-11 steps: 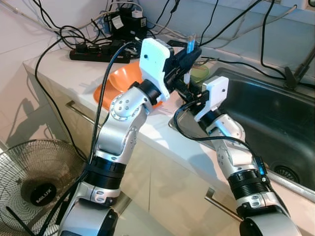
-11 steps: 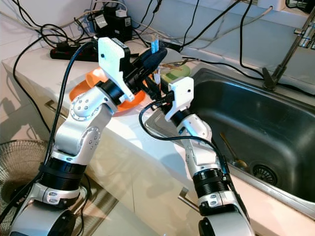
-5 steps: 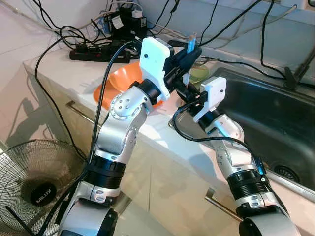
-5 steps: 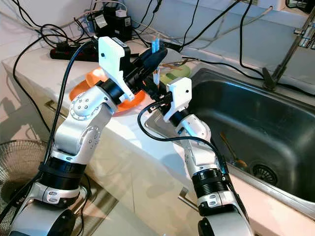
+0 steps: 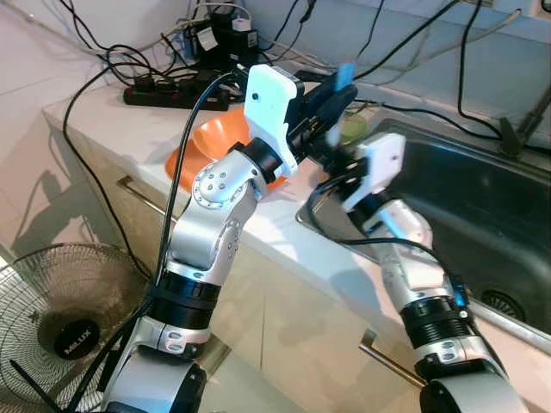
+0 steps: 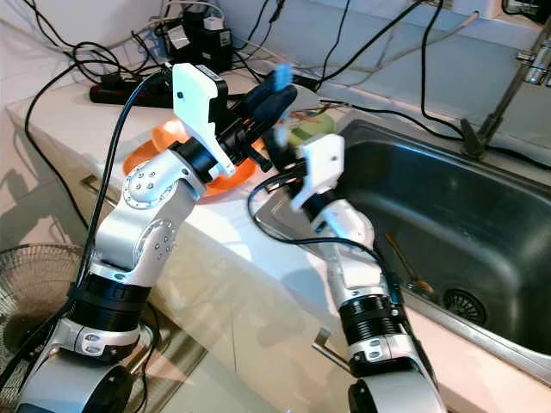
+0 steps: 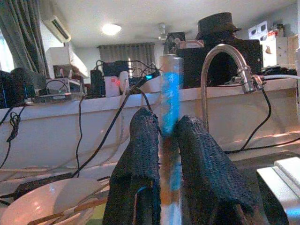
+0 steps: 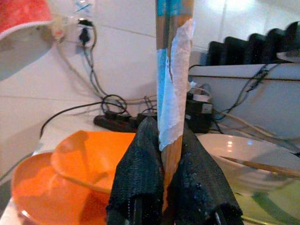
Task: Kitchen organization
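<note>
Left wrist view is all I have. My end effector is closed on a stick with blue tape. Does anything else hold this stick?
Observer: Yes. The right end effector is also shut on the taped stick. It grips lower down than the left end effector.
Operator: What stands on the counter near it?
Observer: Orange bowls, one inside another, stand on the counter under the left arm.
Operator: Is there something in the sink?
Observer: A spoon lies in the sink, close to the drain.
</note>
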### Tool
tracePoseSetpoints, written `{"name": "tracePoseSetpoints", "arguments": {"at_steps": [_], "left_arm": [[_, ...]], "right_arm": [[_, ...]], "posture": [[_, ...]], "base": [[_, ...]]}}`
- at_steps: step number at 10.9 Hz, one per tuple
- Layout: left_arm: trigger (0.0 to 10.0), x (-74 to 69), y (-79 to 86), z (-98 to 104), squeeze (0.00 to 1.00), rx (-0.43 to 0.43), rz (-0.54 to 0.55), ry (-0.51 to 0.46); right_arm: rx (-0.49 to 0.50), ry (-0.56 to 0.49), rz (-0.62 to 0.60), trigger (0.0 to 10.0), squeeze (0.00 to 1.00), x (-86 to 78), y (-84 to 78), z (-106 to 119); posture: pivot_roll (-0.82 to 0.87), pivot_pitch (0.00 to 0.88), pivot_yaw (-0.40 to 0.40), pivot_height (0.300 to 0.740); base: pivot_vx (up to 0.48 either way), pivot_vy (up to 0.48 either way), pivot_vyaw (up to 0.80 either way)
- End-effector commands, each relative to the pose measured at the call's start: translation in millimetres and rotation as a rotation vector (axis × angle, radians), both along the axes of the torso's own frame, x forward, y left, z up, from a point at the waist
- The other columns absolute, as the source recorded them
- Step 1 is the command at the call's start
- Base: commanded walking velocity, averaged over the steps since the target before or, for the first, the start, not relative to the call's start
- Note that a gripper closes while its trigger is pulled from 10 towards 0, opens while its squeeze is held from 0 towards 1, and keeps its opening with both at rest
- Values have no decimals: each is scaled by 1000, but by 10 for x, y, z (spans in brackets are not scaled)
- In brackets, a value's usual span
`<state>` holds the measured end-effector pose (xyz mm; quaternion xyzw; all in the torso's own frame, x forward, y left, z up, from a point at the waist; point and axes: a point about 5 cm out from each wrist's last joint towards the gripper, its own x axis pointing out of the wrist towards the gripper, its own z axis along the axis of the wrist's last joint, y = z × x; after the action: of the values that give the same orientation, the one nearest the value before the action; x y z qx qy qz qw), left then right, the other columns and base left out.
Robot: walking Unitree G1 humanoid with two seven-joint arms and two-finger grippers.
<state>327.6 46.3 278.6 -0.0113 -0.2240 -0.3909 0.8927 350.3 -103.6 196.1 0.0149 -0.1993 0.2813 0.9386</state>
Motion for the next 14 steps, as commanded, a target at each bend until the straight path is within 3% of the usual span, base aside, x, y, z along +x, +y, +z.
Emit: {"name": "tracePoseSetpoints", "arguments": {"at_steps": [1, 3, 5, 6, 7, 8, 10, 12, 14], "left_arm": [[10000, -5, 28, 46, 1000, -8, 6, -11], [10000, -9, 29, 56, 1000, -15, 0, -10], [10000, -18, 49, 87, 1000, -37, 0, -15], [10000, -30, 58, 83, 0, -46, -4, -11], [10000, -42, 64, 64, 0, -52, -12, 0], [10000, -68, 67, 29, 0, -47, -30, 10], [10000, -94, 125, -101, 0, -28, -8, 53], [10000, -103, 172, -277, 0, 6, 16, 116], [10000, -141, 194, -604, 0, 81, -5, 232]], "right_arm": [[22, -8, -29, 0, 0, 24, -68, 35], [23, -4, -68, 0, 0, 54, -105, 45], [37, 14, -239, 0, 0, 197, -340, 117], [32, 37, -359, 0, 0, 283, -521, 142], [39, 59, -442, 471, 0, 334, -657, 157], [42, 74, -505, 10000, 0, 368, -765, 171], [0, 140, -663, 10000, 0, 425, -1032, 114], [-35, 211, -743, 10000, 0, 421, -1187, -21], [-66, 261, -755, 10000, 0, 403, -1223, -147]], "posture": [[213, 2, -11, 740], [214, 1, -13, 740], [217, 0, -16, 740], [215, 0, -17, 740], [215, 0, -17, 740], [218, 0, -19, 740], [226, 0, -23, 740], [227, 0, -25, 740], [224, 1, -24, 740]], "base": [[0, 0, 0], [0, 0, 0], [0, 0, 0], [0, 0, 0], [0, 0, 0], [0, 0, 0], [0, 0, 0], [0, 0, 0], [0, 0, 0]]}}
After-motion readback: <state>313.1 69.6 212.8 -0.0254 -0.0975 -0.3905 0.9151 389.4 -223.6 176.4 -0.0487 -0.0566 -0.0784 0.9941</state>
